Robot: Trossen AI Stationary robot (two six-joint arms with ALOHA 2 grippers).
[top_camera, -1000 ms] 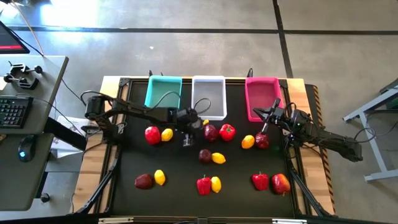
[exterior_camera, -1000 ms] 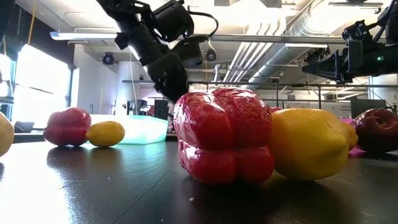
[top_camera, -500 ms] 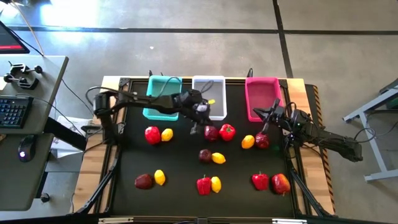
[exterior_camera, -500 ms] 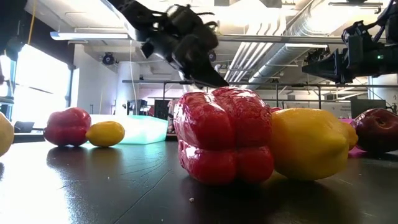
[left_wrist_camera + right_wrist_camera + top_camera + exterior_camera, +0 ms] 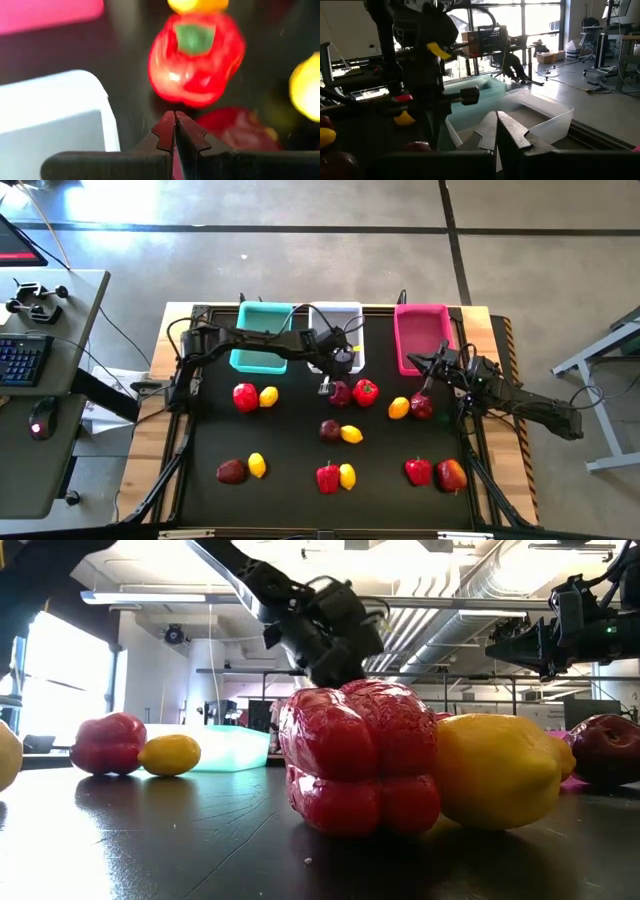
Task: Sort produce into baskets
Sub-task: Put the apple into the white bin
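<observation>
**Both grippers closed, holding nothing**

Near edge: red pepper (image 5: 327,477) touching a lemon (image 5: 347,475). Mid-table: maroon fruit (image 5: 329,430) beside another lemon (image 5: 351,434). Left gripper (image 5: 327,385), jaws shut and empty, sits at the white bin (image 5: 322,313) front edge, just beside a maroon fruit (image 5: 340,393) and pepper (image 5: 366,392). Right gripper (image 5: 417,392), jaws closed on nothing, is by the pink bin (image 5: 421,312). Teal bin (image 5: 264,312) far left.

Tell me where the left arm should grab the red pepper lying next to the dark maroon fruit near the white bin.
Probably grip the glossy red bell pepper across its rounded body, coming straight down. The left wrist view shows its green stem cap facing up, and the dark maroon round fruit crowds one side. The left gripper, fingers shut, must open first.
</observation>
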